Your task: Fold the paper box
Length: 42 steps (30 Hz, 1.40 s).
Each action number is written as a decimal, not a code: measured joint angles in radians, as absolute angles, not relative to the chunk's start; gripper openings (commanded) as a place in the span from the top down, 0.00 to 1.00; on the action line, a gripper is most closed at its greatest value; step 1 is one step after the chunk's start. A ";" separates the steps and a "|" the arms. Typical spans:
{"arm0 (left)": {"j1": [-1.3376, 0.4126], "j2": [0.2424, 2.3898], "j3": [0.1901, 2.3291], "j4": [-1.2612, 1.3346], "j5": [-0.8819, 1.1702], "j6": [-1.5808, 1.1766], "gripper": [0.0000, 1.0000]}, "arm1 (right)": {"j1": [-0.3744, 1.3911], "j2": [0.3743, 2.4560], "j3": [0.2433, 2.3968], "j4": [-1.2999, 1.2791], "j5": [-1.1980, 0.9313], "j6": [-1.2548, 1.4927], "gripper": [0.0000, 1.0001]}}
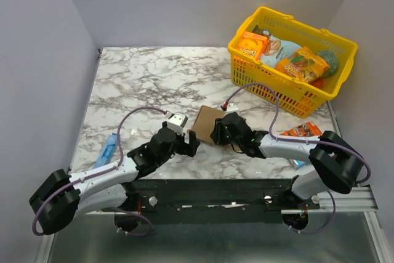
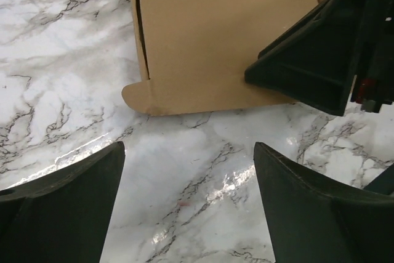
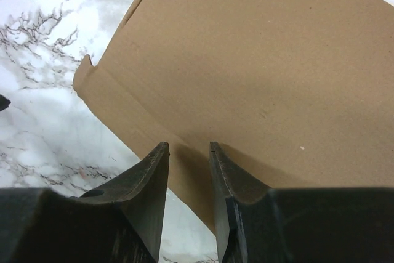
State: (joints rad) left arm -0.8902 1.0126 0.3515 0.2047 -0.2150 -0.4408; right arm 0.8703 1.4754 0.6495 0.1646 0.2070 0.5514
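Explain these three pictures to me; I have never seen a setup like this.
Two robot arms sit at the near edge of a marble-patterned table. The overhead view shows both; the other two come from cameras on each wrist. Between the arms lies a plain brown cardboard box blank, which they are meant to fold. The right gripper has its fingers nearly together over the cardboard's edge, though a firm grip is unclear. The left gripper is open with only table between its fingers. A yellow plastic basket of snack packets stands at the far right.

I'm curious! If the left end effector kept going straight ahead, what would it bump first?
Probably the paper box: its rounded flap lies right ahead of the open left end effector, with only bare marble between.
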 measured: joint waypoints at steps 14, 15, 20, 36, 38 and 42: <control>-0.629 1.304 0.517 0.248 0.032 -0.502 0.25 | 0.870 1.482 0.649 0.186 0.208 0.550 0.49; -0.623 1.332 0.524 0.267 0.051 -0.501 0.26 | 0.870 1.481 0.649 0.187 0.207 0.548 0.47; -0.603 1.430 0.556 0.331 0.110 -0.481 0.39 | 0.870 1.464 0.649 0.186 0.205 0.506 0.34; -0.577 1.565 0.625 0.404 0.152 -0.400 0.53 | 0.869 1.346 0.788 -0.033 0.137 0.060 0.27; -0.576 1.577 0.626 0.420 0.160 -0.400 0.56 | 0.868 1.374 0.817 -0.057 0.128 0.017 0.26; -0.575 1.591 0.626 0.445 0.175 -0.393 0.59 | 0.863 1.453 0.855 -0.096 0.116 -0.044 0.26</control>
